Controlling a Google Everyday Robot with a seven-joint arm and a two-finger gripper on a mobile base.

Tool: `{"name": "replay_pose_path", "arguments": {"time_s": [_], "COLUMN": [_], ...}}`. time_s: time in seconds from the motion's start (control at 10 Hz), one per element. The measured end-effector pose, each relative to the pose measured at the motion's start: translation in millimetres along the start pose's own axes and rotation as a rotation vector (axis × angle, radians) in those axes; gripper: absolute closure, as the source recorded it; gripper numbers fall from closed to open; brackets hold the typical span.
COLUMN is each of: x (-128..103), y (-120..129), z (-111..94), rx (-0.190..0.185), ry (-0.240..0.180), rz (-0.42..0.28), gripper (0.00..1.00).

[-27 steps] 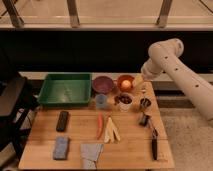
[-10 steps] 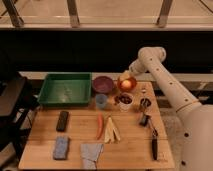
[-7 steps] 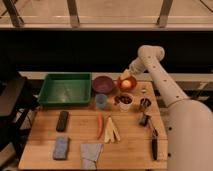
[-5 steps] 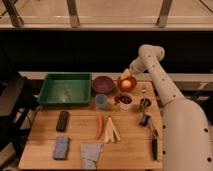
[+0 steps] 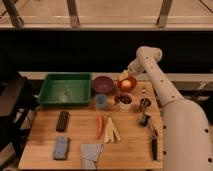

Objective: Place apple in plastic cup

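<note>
A wooden desk point(image 5: 130, 150) is seen from its near edge. Closest to the viewer, a blue sponge point(image 5: 61, 148) is laid at the left, a grey cloth point(image 5: 91, 154) just beside it toward the middle, and a dark-handled tool point(image 5: 154, 147) at the right edge. One row further back, a black bar-shaped object point(image 5: 62, 120) is placed at the left, and a long orange-red carrot point(image 5: 100, 126) is laid near the middle with some pale sticks point(image 5: 112, 130) just beside it.

Beyond these, the plastic cup point(image 5: 101, 101), small and pale grey-blue, is stood upright. A white cup point(image 5: 124, 101) with dark contents is set near it on the right, and a green tray point(image 5: 65, 90) on the left. At the far edge a purple bowl point(image 5: 103, 84) is found, and just to its right an orange bowl point(image 5: 131, 89) in which the apple point(image 5: 127, 84) is seen, yellow-orange and round.

A white arm point(image 5: 165, 95) is stretched from the lower right over the desk. Its claw point(image 5: 123, 76) is held above the far right side of the orange bowl, right by the apple. Whether the claw is wide, narrow or closed on the fruit cannot be told.
</note>
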Motion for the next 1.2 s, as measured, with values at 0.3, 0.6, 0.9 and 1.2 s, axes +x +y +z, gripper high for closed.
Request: {"name": "replay_pose_path", "arguments": {"time_s": [0.3, 0.6, 0.9, 1.2], "x": [6.5, 10.6, 14.1, 11.5], "y": [4.8, -1.0, -16.6, -23.9], "z": [15.4, 23.1, 28.5, 36.9], "rx": [0.01, 0.018, 0.022, 0.016], "ry": [0.003, 0.004, -0.007, -0.017], "rz": [-0.012, 0.017, 0.077, 0.112], "gripper": [0.3, 0.3, 0.3, 0.3]}}
